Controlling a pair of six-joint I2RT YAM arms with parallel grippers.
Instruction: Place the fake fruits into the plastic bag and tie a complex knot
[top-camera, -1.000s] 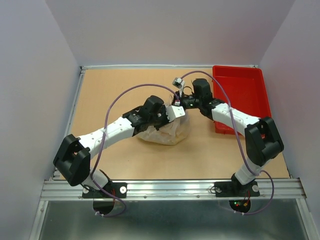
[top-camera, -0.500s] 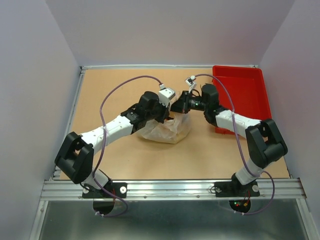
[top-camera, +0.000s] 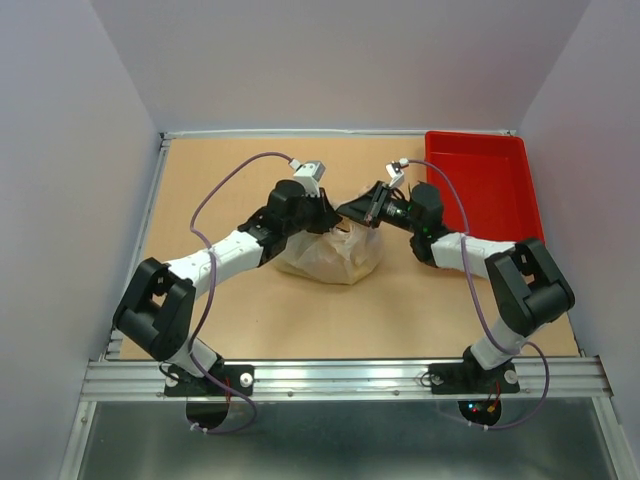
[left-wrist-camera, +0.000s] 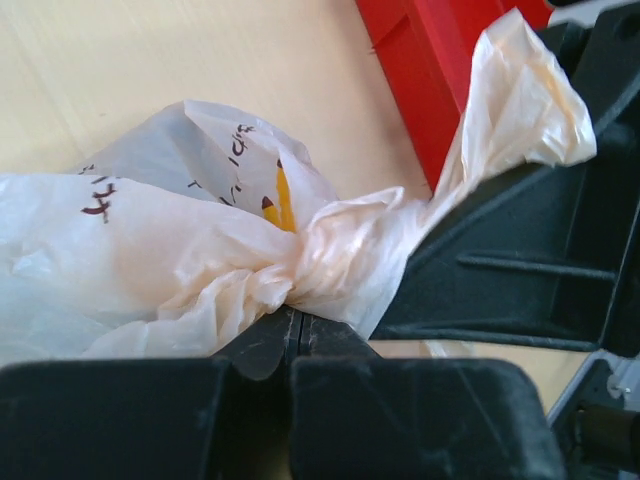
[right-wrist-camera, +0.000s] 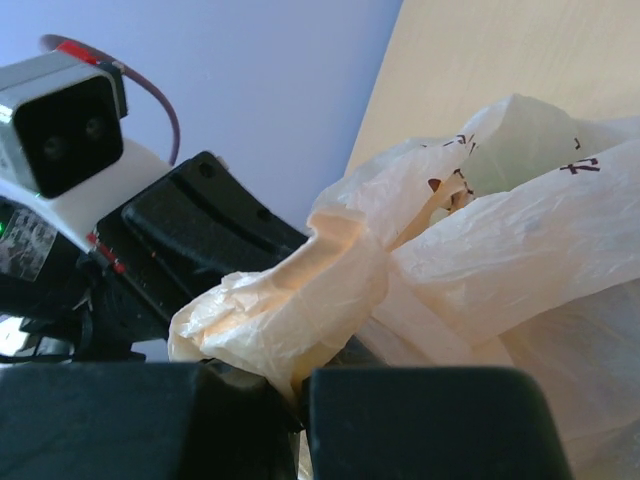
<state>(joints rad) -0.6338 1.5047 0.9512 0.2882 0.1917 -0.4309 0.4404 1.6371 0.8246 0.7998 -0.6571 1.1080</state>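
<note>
The plastic bag (top-camera: 335, 258) lies mid-table, whitish and crinkly with dark printed marks. Its handles are twisted into a knot (left-wrist-camera: 335, 250) above it. My left gripper (top-camera: 325, 213) is shut on one handle end right at the knot; in the left wrist view its fingertips (left-wrist-camera: 293, 335) are pressed together under the plastic. My right gripper (top-camera: 353, 208) is shut on the other handle end (right-wrist-camera: 285, 300), which bunches out of its fingers. The two grippers almost touch over the bag. The fake fruits are inside the bag; only a yellow-orange sliver (left-wrist-camera: 283, 200) shows through.
A red tray (top-camera: 482, 195) stands at the back right, just beyond the right arm; its edge also shows in the left wrist view (left-wrist-camera: 425, 70). The bare wooden table (top-camera: 220, 170) surrounds the bag. Purple cables arc over both arms.
Both grippers have risen and shifted toward the back of the table with the handle ends held. The bag's top has drawn up into a tighter bunch between them.
</note>
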